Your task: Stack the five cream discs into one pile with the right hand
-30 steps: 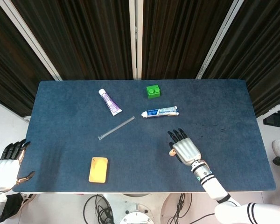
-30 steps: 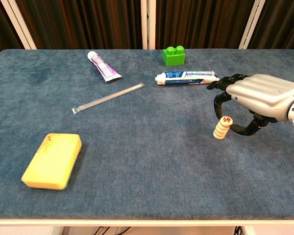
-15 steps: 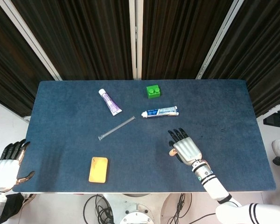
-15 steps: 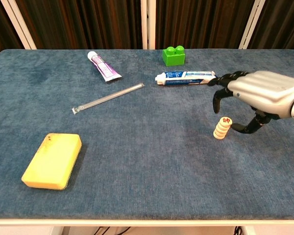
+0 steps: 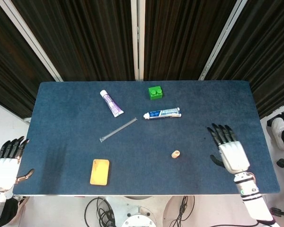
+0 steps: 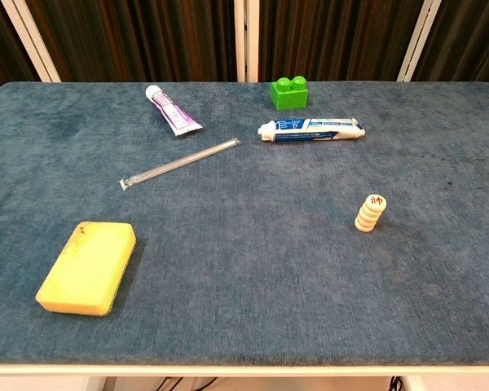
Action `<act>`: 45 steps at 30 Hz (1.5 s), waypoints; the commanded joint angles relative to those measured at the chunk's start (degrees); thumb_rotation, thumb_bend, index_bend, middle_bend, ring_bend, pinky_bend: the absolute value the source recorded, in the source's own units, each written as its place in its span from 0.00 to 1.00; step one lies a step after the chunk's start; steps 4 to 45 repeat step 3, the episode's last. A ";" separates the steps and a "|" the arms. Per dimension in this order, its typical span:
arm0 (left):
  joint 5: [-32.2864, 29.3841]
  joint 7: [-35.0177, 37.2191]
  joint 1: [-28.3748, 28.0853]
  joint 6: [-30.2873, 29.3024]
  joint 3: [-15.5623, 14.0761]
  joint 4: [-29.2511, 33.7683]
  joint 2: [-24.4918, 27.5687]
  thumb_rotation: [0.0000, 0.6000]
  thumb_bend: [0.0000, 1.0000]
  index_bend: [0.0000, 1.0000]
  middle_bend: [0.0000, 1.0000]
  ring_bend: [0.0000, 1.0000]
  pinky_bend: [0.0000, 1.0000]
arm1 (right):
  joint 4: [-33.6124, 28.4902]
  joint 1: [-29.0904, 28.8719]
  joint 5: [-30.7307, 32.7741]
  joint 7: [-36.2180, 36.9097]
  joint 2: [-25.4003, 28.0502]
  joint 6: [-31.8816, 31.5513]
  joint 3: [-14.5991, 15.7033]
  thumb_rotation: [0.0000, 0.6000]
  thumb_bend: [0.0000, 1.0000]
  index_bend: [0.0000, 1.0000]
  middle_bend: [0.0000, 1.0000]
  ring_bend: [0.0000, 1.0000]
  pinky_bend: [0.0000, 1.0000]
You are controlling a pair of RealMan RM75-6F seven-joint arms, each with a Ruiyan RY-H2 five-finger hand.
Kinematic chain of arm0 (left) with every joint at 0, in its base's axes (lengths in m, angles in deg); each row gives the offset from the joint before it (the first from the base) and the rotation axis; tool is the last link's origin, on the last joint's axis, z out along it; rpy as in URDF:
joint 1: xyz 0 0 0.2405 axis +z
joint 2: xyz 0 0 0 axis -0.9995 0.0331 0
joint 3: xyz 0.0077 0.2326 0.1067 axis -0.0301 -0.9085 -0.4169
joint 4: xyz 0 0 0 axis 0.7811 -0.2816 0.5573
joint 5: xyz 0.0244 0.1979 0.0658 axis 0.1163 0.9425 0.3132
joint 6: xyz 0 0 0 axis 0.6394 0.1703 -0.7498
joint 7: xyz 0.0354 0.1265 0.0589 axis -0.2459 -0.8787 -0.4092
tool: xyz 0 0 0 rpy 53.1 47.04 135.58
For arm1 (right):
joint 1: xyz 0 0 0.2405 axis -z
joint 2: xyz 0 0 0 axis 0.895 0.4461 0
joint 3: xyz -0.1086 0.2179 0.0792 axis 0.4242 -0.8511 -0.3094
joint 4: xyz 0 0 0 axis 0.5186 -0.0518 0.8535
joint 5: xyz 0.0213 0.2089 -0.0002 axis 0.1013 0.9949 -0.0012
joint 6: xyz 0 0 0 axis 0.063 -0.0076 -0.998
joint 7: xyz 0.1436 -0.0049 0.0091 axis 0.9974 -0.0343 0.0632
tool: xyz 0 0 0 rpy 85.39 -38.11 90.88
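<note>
The cream discs stand in one slightly leaning pile (image 6: 370, 213) on the blue table, with a red mark on the top disc. From above the pile (image 5: 175, 154) shows as a small round spot. My right hand (image 5: 230, 151) hovers over the table's right part, well to the right of the pile, fingers spread and holding nothing. It does not show in the chest view. My left hand (image 5: 5, 163) hangs off the table's left front corner, fingers apart and empty.
A yellow sponge (image 6: 87, 266) lies front left. A clear rod (image 6: 179, 163), a purple tube (image 6: 173, 110), a blue-white toothpaste tube (image 6: 310, 129) and a green brick (image 6: 288, 92) lie further back.
My right hand has let go of the pile and drawn away to the right, out of the chest view. The pile stays standing. The left hand barely shifted.
</note>
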 commanded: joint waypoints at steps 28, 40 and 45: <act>-0.65 -0.62 -0.32 0.23 0.57 0.56 0.38 1.00 0.19 0.00 0.00 0.00 0.00 | 5.05 5.34 0.56 6.51 1.63 -3.78 0.42 1.00 0.16 0.00 0.00 0.00 0.00; -0.65 -0.62 -0.32 0.23 0.57 0.56 0.38 1.00 0.19 0.00 0.00 0.00 0.00 | 5.05 5.34 0.56 6.51 1.63 -3.78 0.42 1.00 0.16 0.00 0.00 0.00 0.00; -0.65 -0.62 -0.32 0.23 0.57 0.56 0.38 1.00 0.19 0.00 0.00 0.00 0.00 | 5.05 5.34 0.56 6.51 1.63 -3.78 0.42 1.00 0.16 0.00 0.00 0.00 0.00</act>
